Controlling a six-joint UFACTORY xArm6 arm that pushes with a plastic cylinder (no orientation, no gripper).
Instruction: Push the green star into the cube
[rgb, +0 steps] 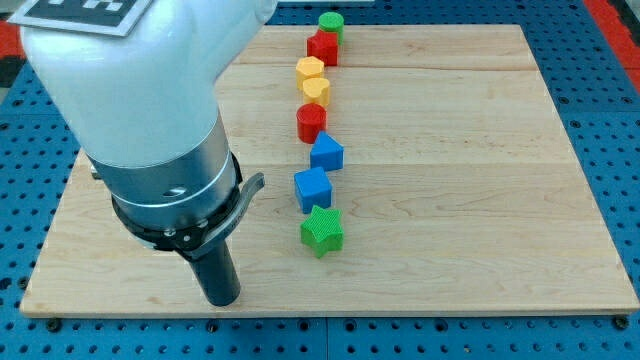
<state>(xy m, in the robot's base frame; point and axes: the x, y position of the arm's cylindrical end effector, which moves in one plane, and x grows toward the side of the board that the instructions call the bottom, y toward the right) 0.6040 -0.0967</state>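
Observation:
The green star (322, 231) lies on the wooden board (480, 190), just below the middle. It touches or nearly touches the blue cube (313, 188) directly above it. A second blue block (327, 153) sits above that cube. My tip (222, 298) rests on the board near its bottom edge, to the left of and a little below the green star, apart from it by about a block's width and more. The arm's large white and grey body covers the view's upper left.
A column of blocks runs up from the blue ones: a red cylinder (311, 122), a yellow block (317, 91), a yellow hexagon (310, 70), a red block (322, 47) and a green cylinder (331, 23) at the board's top edge. Blue pegboard surrounds the board.

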